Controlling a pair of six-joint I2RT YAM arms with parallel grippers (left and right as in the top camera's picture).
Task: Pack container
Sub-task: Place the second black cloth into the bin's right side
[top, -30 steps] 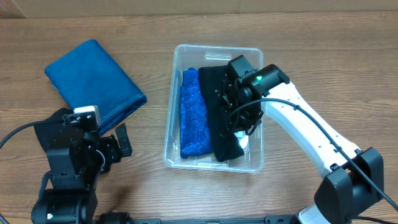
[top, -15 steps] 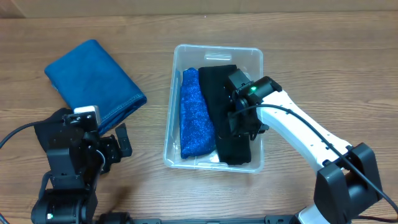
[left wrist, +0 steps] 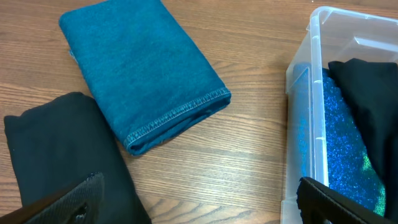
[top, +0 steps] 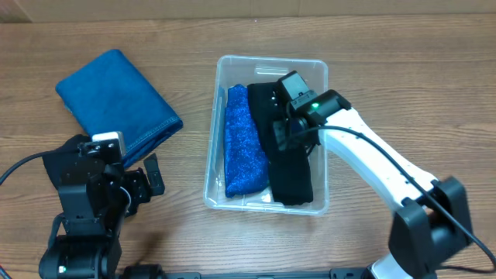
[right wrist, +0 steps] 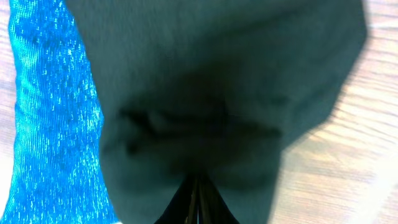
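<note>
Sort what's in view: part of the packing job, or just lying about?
Job: container; sparkly blue cloth and black cloth inside it; right gripper at that black cloth.
Lying about: folded teal towel and second black cloth on the table, possibly packed next; left gripper open, idle.

A clear plastic container (top: 267, 65), rectangular with rounded corners and a raised rim, stands upright and open-topped on the wooden counter (top: 186, 232), right of centre. Inside, a glittery blue cloth (top: 242, 139) lies along its left wall, a black cloth (top: 291, 174) beside it.
</note>
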